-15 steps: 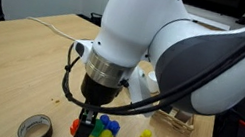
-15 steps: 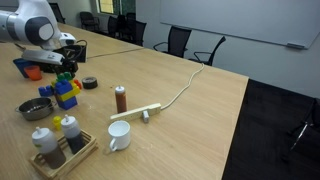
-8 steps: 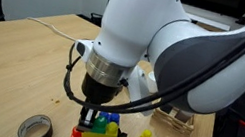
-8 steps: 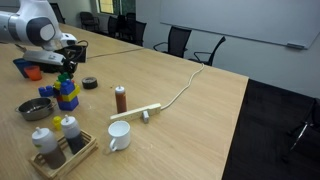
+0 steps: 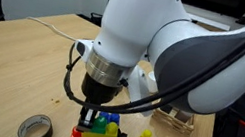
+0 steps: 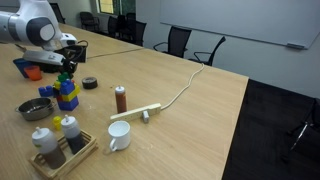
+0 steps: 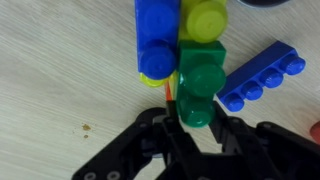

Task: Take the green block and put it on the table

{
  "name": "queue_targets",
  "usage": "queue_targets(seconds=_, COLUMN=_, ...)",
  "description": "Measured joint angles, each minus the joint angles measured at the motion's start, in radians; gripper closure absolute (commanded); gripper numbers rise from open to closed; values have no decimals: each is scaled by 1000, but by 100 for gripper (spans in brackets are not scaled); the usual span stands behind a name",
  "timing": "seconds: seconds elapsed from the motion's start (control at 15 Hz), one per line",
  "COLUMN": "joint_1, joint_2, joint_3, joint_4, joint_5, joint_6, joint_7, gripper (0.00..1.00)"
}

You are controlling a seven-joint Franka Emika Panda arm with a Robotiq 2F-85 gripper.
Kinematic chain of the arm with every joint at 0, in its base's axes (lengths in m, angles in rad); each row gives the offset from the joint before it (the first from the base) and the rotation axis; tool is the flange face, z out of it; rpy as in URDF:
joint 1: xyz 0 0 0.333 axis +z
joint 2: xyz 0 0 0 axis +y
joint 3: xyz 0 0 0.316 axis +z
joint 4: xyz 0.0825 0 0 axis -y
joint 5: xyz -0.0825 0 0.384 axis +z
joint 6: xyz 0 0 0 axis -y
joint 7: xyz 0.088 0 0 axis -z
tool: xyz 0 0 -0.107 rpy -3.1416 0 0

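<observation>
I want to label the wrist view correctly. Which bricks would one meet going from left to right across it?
blue brick → green block → loose blue studded brick. The yellow brick is omitted: it shares the green block's column.

Soft, even indoor light fills both exterior views. The table [image 5: 15, 45] looks warm and uniformly lit, with only faint shadows under the objects on it. The arm [image 5: 139, 31], close to the lens, is bright white and slightly soft. All pictures are coarse and low in detail. In the wrist view the green block [image 7: 200, 80] shows mild glossy highlights, while the gripper [image 7: 196, 122] is dark, shadowed and blurred.
</observation>
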Motion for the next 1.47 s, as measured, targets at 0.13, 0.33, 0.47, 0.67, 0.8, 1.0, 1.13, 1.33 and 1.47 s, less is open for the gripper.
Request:
queue_targets(seconds=0.13, joint_1=0, joint_2=0, joint_3=-1, joint_4=0, joint_5=0, joint_6=0, joint_7=2, gripper=90)
queue_targets(seconds=0.33, joint_1=0, joint_2=0, joint_3=-6, joint_4=3, joint_5=-2, joint_6=0, joint_7=2, gripper=90)
queue_targets(seconds=0.47, joint_1=1, joint_2=-3, joint_3=-14, joint_4=4, joint_5=-22, joint_6=2, joint_7=8, gripper=90)
queue_targets(seconds=0.67, joint_1=5, joint_2=-12, joint_3=-32, joint_4=4, joint_5=-51, joint_6=3, joint_7=21, gripper=90)
queue_targets(seconds=0.8, joint_1=5, joint_2=-11, joint_3=-38, joint_4=4, joint_5=-62, joint_6=3, joint_7=21, gripper=90)
queue_targets(seconds=1.0, joint_1=8, joint_2=-7, joint_3=-41, joint_4=0, joint_5=-82, joint_6=3, joint_7=20, gripper=90)
queue_targets(seconds=1.13, joint_1=10, joint_2=-7, joint_3=-37, joint_4=-1, joint_5=-82, joint_6=3, joint_7=20, gripper=90)
queue_targets(seconds=1.33, joint_1=18, joint_2=-9, joint_3=-39, joint_4=-1, joint_5=-101, joint_6=2, joint_7=20, gripper=90)
queue_targets(seconds=1.47, joint_1=23, joint_2=-11, joint_3=-39, joint_4=-1, joint_5=-115, joint_6=-1, joint_7=19, gripper=90)
